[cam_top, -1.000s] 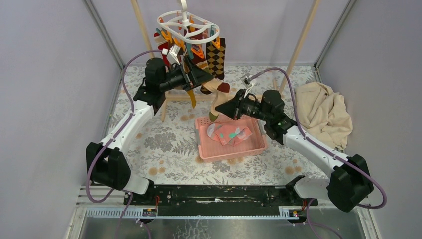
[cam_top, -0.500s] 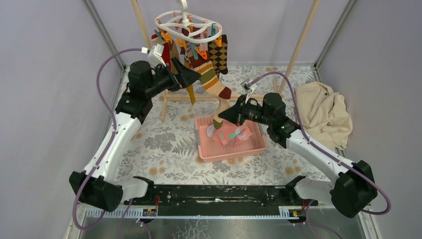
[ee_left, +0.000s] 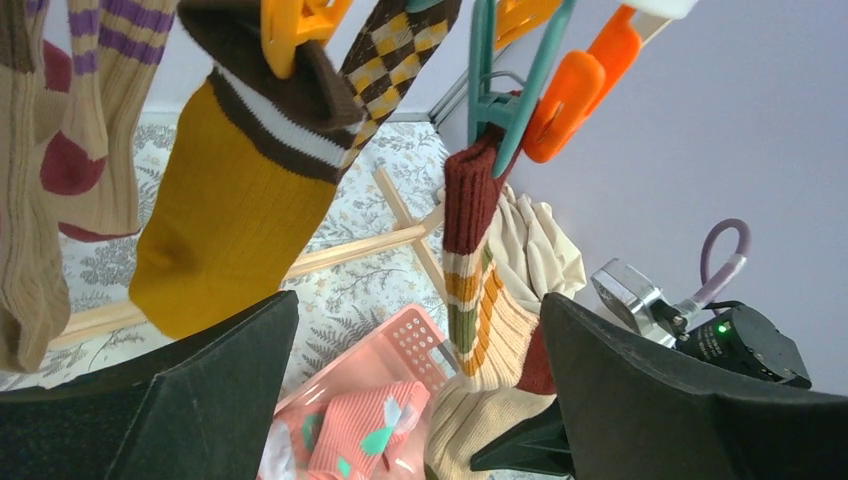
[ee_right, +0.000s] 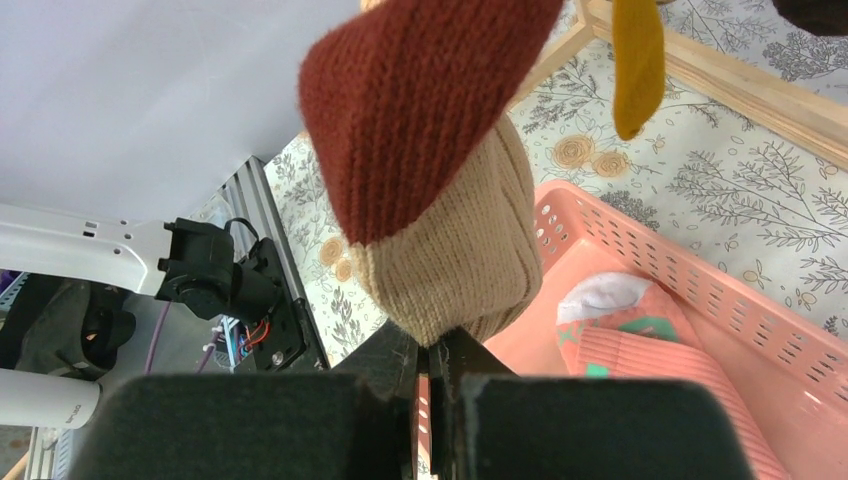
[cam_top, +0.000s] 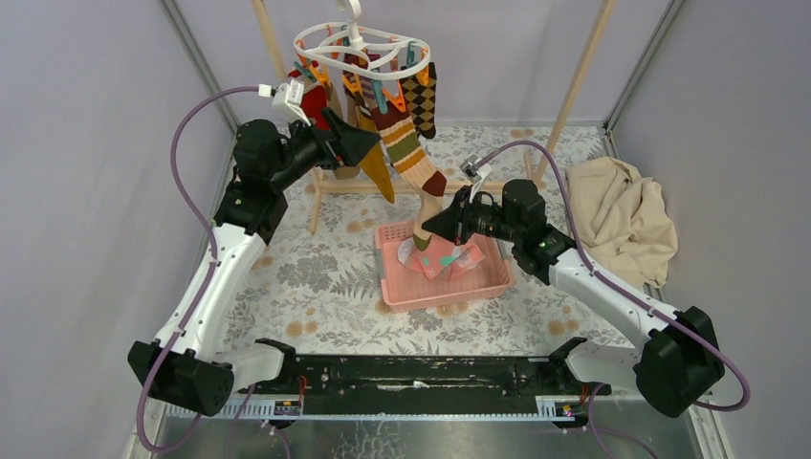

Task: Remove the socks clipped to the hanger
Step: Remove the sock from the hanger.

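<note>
we find the hanger (cam_top: 361, 43) suspended above the surface (cam_top: 316, 277), with the socks (cam_top: 421, 100) hanging from its clips. the left end effector (ee_left: 420, 310) stands fully open and holds nothing. the striped sock (ee_left: 480, 290) shows between its fingers and the mustard sock (ee_left: 230, 230) hangs to one side. the right end effector (ee_right: 432, 350) is closed on the toe of the striped sock, whose cuff sits in a teal clip (ee_left: 481, 70). pink socks (cam_top: 442, 256) lie in the pink basket (cam_top: 440, 298) below.
</note>
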Robot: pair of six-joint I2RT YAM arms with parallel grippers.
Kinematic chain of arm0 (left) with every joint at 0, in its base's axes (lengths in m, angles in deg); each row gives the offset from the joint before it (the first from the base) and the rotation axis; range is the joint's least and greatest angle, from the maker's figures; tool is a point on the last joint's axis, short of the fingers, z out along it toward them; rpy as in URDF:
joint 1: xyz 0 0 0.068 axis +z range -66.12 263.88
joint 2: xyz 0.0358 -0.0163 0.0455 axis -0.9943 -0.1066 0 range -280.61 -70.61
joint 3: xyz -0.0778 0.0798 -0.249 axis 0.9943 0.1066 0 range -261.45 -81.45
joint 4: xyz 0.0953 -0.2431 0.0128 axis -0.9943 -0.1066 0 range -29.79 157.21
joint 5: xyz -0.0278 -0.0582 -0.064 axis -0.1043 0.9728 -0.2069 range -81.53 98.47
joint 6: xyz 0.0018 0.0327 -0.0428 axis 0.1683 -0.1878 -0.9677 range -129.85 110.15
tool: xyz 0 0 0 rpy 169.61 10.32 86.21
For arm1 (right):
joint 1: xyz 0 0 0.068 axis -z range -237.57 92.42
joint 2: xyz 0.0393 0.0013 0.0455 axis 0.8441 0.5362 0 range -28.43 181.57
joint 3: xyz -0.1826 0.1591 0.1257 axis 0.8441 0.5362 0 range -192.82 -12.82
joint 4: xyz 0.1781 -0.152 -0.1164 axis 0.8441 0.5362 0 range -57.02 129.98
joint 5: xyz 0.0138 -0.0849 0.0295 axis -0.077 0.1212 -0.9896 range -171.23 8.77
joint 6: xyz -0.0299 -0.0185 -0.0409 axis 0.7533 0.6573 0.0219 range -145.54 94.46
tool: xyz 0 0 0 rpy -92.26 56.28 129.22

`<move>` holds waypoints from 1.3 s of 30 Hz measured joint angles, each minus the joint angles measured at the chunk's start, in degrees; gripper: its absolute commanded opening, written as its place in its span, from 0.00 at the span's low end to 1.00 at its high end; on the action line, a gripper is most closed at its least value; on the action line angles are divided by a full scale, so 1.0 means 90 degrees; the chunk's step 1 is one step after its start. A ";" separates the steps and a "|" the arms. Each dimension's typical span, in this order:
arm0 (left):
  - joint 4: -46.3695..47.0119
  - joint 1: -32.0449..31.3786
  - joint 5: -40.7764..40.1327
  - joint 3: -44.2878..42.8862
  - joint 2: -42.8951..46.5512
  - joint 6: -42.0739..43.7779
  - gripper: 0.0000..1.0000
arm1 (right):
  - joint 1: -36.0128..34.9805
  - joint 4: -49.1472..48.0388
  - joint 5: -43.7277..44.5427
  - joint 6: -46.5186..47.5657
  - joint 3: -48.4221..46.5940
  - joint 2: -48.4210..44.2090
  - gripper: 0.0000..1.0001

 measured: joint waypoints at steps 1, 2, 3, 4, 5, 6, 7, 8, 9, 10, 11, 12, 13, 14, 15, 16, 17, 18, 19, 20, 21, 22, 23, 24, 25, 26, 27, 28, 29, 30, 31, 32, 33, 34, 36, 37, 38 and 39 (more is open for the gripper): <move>0.0078 0.0000 0.0012 0.0032 0.0019 -0.0002 0.99 | 0.0000 0.0034 0.0000 0.0012 0.0000 0.0000 0.00; 0.0158 0.0000 0.0019 0.0049 0.0029 -0.0002 0.99 | 0.0000 0.0058 0.0000 0.0019 0.0000 0.0000 0.00; 0.0240 0.0000 0.0034 0.0049 0.0029 0.0000 0.99 | 0.0000 0.0080 0.0000 0.0032 0.0000 0.0000 0.00; 0.0333 0.0000 0.0046 0.0049 0.0029 0.0000 0.99 | 0.0000 0.0097 0.0000 0.0036 0.0000 0.0002 0.00; 0.0430 0.0000 0.0066 0.0049 0.0029 0.0000 0.98 | 0.0000 0.0102 0.0000 0.0039 -0.0002 0.0002 0.00; 0.0534 0.0000 0.0078 0.0049 0.0029 0.0000 0.97 | 0.0000 0.0104 0.0002 0.0044 0.0000 0.0005 0.00; 0.0622 0.0000 0.0090 0.0049 0.0029 0.0000 0.96 | 0.0000 0.0104 0.0002 0.0049 -0.0002 0.0007 0.00; 0.0712 0.0000 0.0097 0.0049 0.0027 0.0000 0.93 | 0.0000 0.0107 0.0002 0.0056 -0.0002 0.0010 0.00; 0.0806 0.0000 0.0112 0.0049 0.0022 0.0007 0.90 | 0.0000 0.0109 0.0002 0.0058 -0.0002 0.0010 0.00; 0.0903 0.0000 0.0129 0.0046 0.0012 0.0017 0.87 | 0.0000 0.0109 0.0002 0.0058 -0.0002 0.0010 0.00; 0.0996 0.0000 0.0146 0.0046 -0.0002 0.0032 0.83 | 0.0000 0.0112 0.0000 0.0058 -0.0002 0.0010 0.00; 0.1064 0.0000 0.0165 0.0039 -0.0019 0.0041 0.80 | 0.0000 0.0114 0.0002 0.0061 -0.0002 0.0010 0.00; 0.1134 0.0000 0.0185 0.0019 -0.0051 0.0058 0.75 | 0.0000 0.0119 0.0002 0.0061 -0.0002 0.0012 0.00; 0.1195 0.0000 0.0199 -0.0019 -0.0104 0.0090 0.70 | 0.0000 0.0136 0.0002 0.0061 -0.0005 0.0012 0.00; 0.1229 0.0000 0.0219 -0.0061 -0.0153 0.0100 0.66 | 0.0000 0.0151 0.0000 0.0063 -0.0005 0.0017 0.00; 0.1270 0.0000 0.0238 -0.0104 -0.0209 0.0126 0.62 | 0.0000 0.0172 0.0002 0.0063 -0.0010 0.0022 0.00; 0.1304 0.0000 0.0262 -0.0153 -0.0270 0.0170 0.58 | 0.0000 0.0194 0.0002 0.0066 -0.0017 0.0032 0.00; 0.1338 0.0000 0.0287 -0.0187 -0.0325 0.0189 0.55 | 0.0000 0.0216 0.0002 0.0066 -0.0024 0.0036 0.00; 0.1387 0.0002 0.0308 -0.0209 -0.0376 0.0197 0.53 | 0.0000 0.0236 0.0002 0.0068 -0.0039 0.0046 0.00; 0.1433 0.0010 0.0338 -0.0231 -0.0435 0.0216 0.51 | 0.0000 0.0236 0.0002 0.0068 -0.0044 0.0056 0.00; 0.1469 0.0015 0.0357 -0.0260 -0.0495 0.0216 0.51 | 0.0000 0.0248 0.0002 0.0070 -0.0051 0.0063 0.00; 0.1508 0.0022 0.0381 -0.0279 -0.0551 0.0216 0.51 | 0.0000 0.0250 0.0002 0.0073 -0.0053 0.0068 0.00; 0.1554 0.0032 0.0410 -0.0294 -0.0605 0.0219 0.50 | 0.0000 0.0262 0.0005 0.0075 -0.0053 0.0073 0.00; 0.1586 0.0049 0.0442 -0.0306 -0.0656 0.0219 0.50 | 0.0000 0.0274 0.0005 0.0078 -0.0053 0.0075 0.00; 0.1608 0.0056 0.0457 -0.0311 -0.0692 0.0216 0.50 | 0.0000 0.0279 0.0005 0.0078 -0.0053 0.0080 0.00; 0.1630 0.0070 0.0476 -0.0325 -0.0736 0.0214 0.50 | 0.0000 0.0279 0.0007 0.0078 -0.0053 0.0080 0.00; 0.1664 0.0087 0.0498 -0.0345 -0.0782 0.0211 0.50 | 0.0000 0.0282 0.0012 0.0078 -0.0053 0.0080 0.00; 0.1702 0.0100 0.0520 -0.0381 -0.0831 0.0192 0.50 | 0.0000 0.0279 0.0019 0.0078 -0.0053 0.0080 0.00; 0.1736 0.0112 0.0534 -0.0408 -0.0869 0.0182 0.50 | 0.0000 0.0279 0.0022 0.0078 -0.0053 0.0080 0.00; 0.1783 0.0134 0.0568 -0.0437 -0.0908 0.0168 0.52 | 0.0000 0.0282 0.0024 0.0080 -0.0053 0.0083 0.00; 0.1829 0.0141 0.0597 -0.0469 -0.0945 0.0151 0.54 | 0.0000 0.0279 0.0024 0.0078 -0.0053 0.0083 0.00; 0.1868 0.0158 0.0622 -0.0508 -0.0979 0.0131 0.57 | 0.0000 0.0279 0.0024 0.0080 -0.0053 0.0083 0.00; 0.1933 0.0168 0.0646 -0.0532 -0.1008 0.0100 0.61 | 0.0000 0.0279 0.0024 0.0080 -0.0053 0.0085 0.00; 0.1967 0.0168 0.0668 -0.0546 -0.1018 0.0068 0.64 | 0.0000 0.0279 0.0024 0.0080 -0.0053 0.0092 0.00; 0.2028 0.0168 0.0709 -0.0590 -0.1035 0.0000 0.66 | 0.0000 0.0279 0.0024 0.0080 -0.0053 0.0109 0.00; 0.2057 0.0168 0.0719 -0.0605 -0.1035 -0.0024 0.66 | 0.0000 0.0279 0.0024 0.0078 -0.0053 0.0119 0.00; 0.2103 0.0168 0.0733 -0.0622 -0.1035 -0.0046 0.66 | 0.0000 0.0279 0.0024 0.0078 -0.0053 0.0129 0.00; 0.2144 0.0168 0.0733 -0.0627 -0.1035 -0.0061 0.66 | 0.0000 0.0277 0.0024 0.0080 -0.0053 0.0141 0.00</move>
